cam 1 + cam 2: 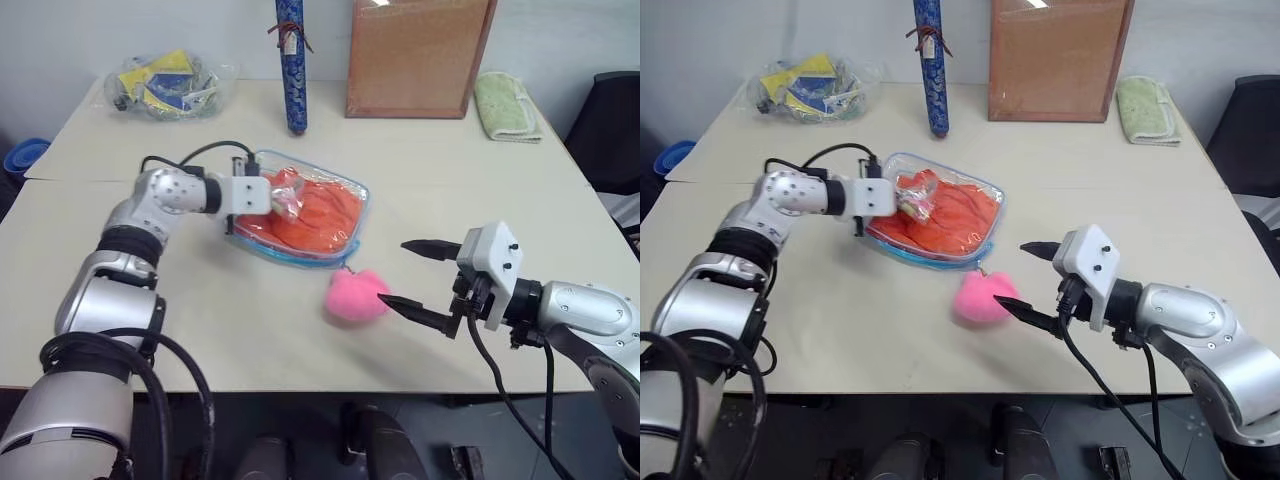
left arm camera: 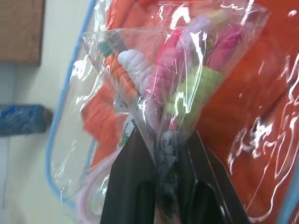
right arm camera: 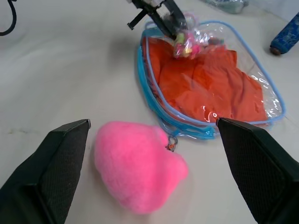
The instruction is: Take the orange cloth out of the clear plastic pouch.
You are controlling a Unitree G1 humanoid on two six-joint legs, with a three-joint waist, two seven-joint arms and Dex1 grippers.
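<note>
1. At centre frame in the head views, the clear plastic pouch is seen lying flat on the table, with the orange cloth folded inside it and not yet taken out.
2. The left pincer is shown pinched on a small clear packet of colourful bits at the pouch's upper-left end; the packet is judged to be gripped so that it can be cleared from the opening before the cloth is reached.
3. At lower right, the right pincer is held spread wide well above the table, one fingertip just beside the pink pom-pom; it is judged to be kept ready to pin the pouch down.
4. The pom-pom is seen lying below the pouch, tethered to the blue zipper trim.
5. No brand, label or writing can be read on the pouch, cloth or packet.
</note>
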